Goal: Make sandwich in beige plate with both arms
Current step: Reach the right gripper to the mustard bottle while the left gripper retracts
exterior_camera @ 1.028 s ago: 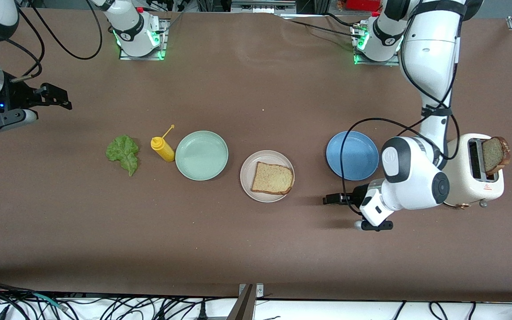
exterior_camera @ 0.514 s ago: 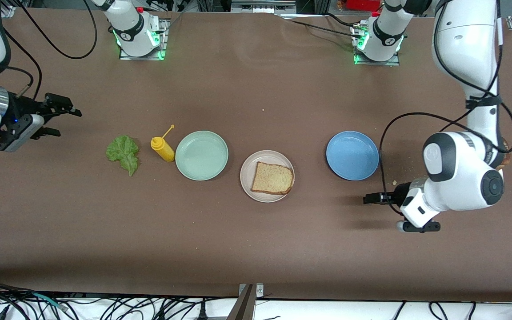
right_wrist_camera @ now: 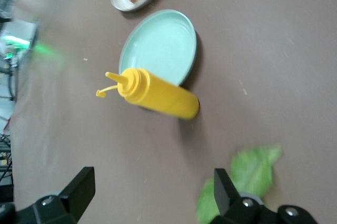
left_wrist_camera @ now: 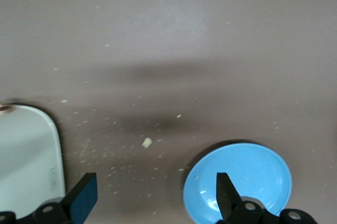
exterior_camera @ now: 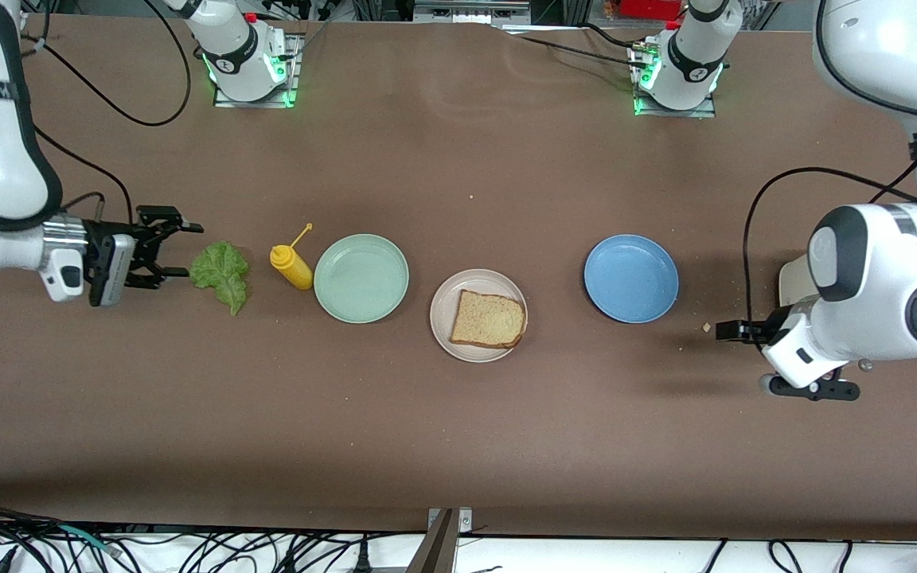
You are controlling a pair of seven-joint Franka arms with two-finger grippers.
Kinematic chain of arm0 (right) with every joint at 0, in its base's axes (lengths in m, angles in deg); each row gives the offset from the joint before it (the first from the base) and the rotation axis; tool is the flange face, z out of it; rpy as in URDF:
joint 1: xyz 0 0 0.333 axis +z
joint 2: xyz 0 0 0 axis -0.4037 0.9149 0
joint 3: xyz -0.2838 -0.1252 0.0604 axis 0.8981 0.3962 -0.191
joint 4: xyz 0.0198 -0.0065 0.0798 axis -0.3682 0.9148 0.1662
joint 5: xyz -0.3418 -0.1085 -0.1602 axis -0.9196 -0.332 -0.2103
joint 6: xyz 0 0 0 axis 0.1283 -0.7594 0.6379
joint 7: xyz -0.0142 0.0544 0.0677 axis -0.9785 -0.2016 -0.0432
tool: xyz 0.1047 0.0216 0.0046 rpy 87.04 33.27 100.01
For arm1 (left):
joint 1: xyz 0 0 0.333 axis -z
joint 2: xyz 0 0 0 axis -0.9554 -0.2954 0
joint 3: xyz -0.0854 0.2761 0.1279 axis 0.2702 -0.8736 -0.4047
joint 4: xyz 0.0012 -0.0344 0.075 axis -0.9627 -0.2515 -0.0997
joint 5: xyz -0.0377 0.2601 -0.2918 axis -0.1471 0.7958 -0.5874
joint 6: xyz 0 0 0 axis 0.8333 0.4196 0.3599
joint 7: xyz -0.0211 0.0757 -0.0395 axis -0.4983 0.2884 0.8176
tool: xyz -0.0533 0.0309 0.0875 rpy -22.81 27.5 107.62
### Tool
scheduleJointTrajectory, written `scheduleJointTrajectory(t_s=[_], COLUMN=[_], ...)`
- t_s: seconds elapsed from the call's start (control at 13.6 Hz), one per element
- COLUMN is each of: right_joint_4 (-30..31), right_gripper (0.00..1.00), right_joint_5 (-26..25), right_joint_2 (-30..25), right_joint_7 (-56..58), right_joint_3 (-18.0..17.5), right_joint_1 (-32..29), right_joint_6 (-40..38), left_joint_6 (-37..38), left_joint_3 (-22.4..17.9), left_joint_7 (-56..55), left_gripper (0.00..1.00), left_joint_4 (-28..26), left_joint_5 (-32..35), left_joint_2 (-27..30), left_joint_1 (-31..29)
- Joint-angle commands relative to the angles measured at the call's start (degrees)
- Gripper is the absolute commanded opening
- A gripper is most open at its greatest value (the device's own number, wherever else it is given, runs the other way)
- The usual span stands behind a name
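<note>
Brown table [exterior_camera: 458, 446] below, my right end effector [exterior_camera: 176, 252] gapes empty beside the lettuce [exterior_camera: 222, 274]; left end effector [exterior_camera: 733, 329], open and empty, moves away from the blue plate [exterior_camera: 630, 278].

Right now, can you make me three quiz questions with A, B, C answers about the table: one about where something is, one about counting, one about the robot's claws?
1. Where is the bread slice?
A. on the beige plate
B. on the blue plate
C. on the lettuce leaf

2. How many plates are on the table?
A. one
B. two
C. three

3. How is the right end effector?
A. shut on the mustard bottle
B. open, beside the lettuce leaf
C. shut on the bread slice

Answers:
1. A, the slice lies flat in the beige plate.
2. C, mint green, beige and blue.
3. B, its fingers are spread and hold nothing.
</note>
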Motion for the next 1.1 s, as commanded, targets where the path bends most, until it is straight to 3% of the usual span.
scheduleJointTrajectory(t_s=[0.0, 0.22, 0.51, 0.66, 1.03], right_joint_4=[-0.99, -1.25, -1.42, -1.42, 0.93], right_gripper=[1.0, 1.0, 0.99, 0.99, 0.99], right_joint_5=[7.91, 10.99, 19.6, 21.19, 25.94], right_joint_2=[6.83, 10.97, 15.72, 16.08, 15.99], right_joint_7=[16.61, 27.69, 40.87, 50.19, 56.19], right_joint_3=[-0.09, -0.27, -1.75, -2.82, -3.78], right_joint_1=[-1.76, -2.38, -1.59, -1.59, -1.42], right_joint_6=[-0.18, -3.16, -4.23, -4.49, -7.39], left_joint_6=[2.86, 6.2, 7.62, 7.53, 7.36], left_joint_3=[0.4, 0.49, 0.57, 0.57, 1.36], left_joint_7=[0.03, 0.21, 0.21, 0.12, -0.06], left_gripper=[0.99, 0.99, 0.99, 0.99, 0.99], left_joint_4=[-0.74, -1.18, -1.18, -0.48, -0.39], left_joint_5=[3.77, 4.92, 4.92, 3.87, 4.65], left_joint_2=[3.13, 6.91, 11.75, 12.11, 13.68], left_joint_1=[-0.4, -2.34, -3.74, -4.27, -4.8])
